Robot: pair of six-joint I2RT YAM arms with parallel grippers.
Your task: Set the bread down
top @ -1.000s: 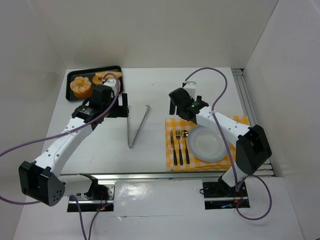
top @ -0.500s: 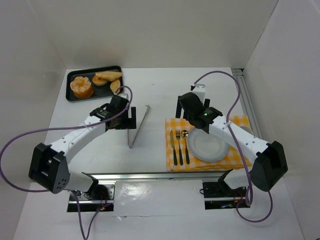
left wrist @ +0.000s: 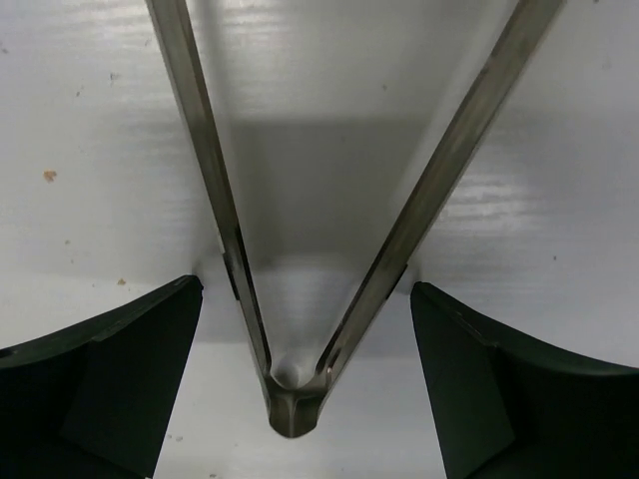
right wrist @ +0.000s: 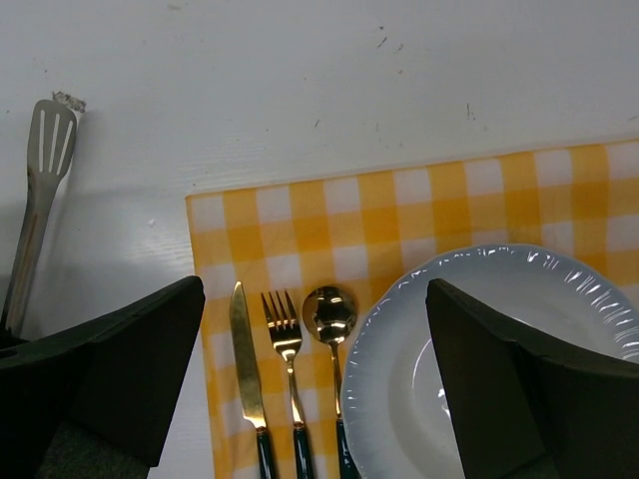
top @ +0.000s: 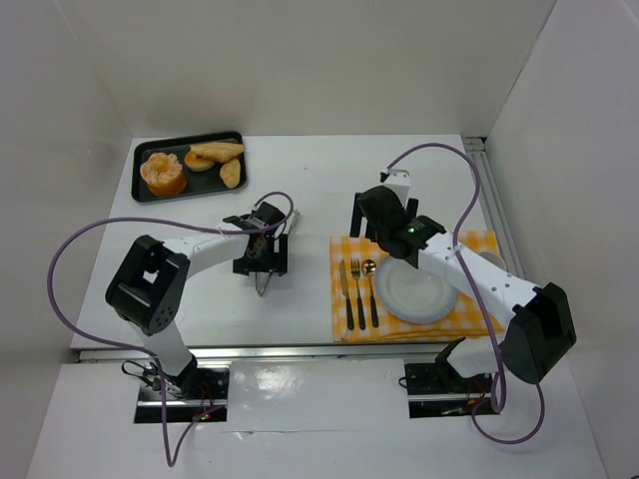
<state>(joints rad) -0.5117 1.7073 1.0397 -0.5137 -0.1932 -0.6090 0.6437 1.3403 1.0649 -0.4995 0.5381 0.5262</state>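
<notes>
Several pieces of bread (top: pixel 217 152) lie in a black tray (top: pixel 139 160) at the table's far left, next to a round orange pastry (top: pixel 163 173). Metal tongs (top: pixel 292 220) rest on the table in the middle, spread in a V. My left gripper (top: pixel 262 267) is open and low over their hinge end (left wrist: pixel 295 409), one finger (left wrist: pixel 100 389) on each side, neither touching. Further right, my right gripper (top: pixel 377 222) hangs open above the far left corner of the yellow checked placemat (right wrist: pixel 329 220) and holds nothing.
A white plate (top: pixel 414 289) sits on the placemat (top: pixel 349 249), with a knife, fork and spoon (top: pixel 357 289) to its left. The tongs' slotted tip (right wrist: pixel 48 135) shows left of the placemat. White walls enclose the table; a metal rail runs along the right edge.
My left gripper has swung from beside the tray towards the centre and down over the tongs' hinge end. The right gripper shifted a little right, then held still.
</notes>
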